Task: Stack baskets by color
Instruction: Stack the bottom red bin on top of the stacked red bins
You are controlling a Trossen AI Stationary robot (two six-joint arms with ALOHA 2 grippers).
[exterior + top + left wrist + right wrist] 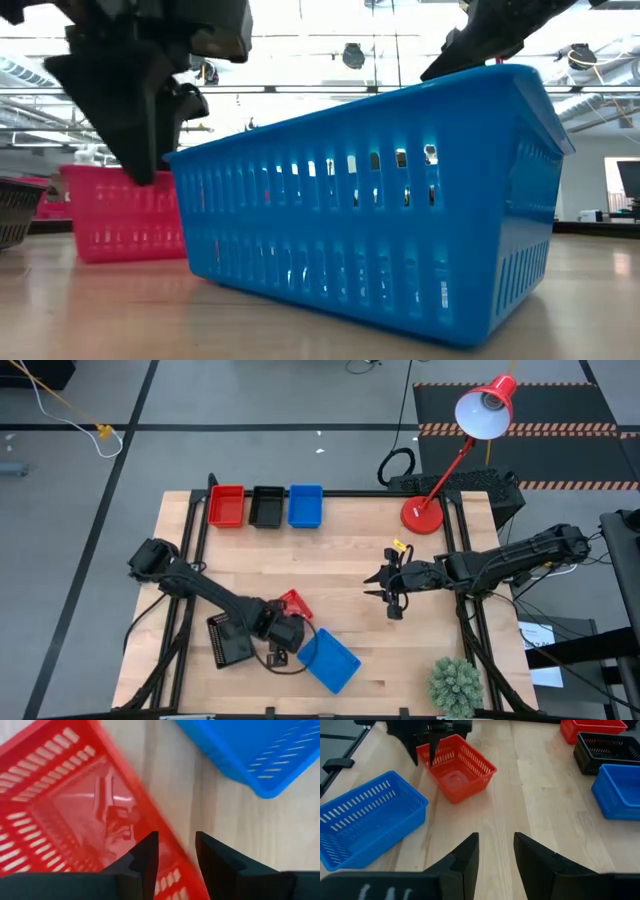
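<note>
A red basket (295,603) sits upright on the wooden table near its front, between a black basket (228,640) and a blue basket (328,662). My left gripper (176,852) points down over the red basket (75,810), open. One finger is inside and one outside a side wall near a corner. It also shows in the right wrist view as the left gripper (424,750) over the red basket (457,767). My right gripper (496,850) hangs open over bare wood right of centre, holding nothing. My left gripper stands astride the red basket's side wall (172,832) from above, one finger inside the basket and one outside. I cannot tell whether either finger touches the wall. The basket rests with its bottom on the table.
At the far edge a red basket (227,506), a black basket (266,506) and a blue basket (305,506) stand in a row. A red lamp's base (422,515) is at the back right, and a small green plant (455,685) at the front right.
</note>
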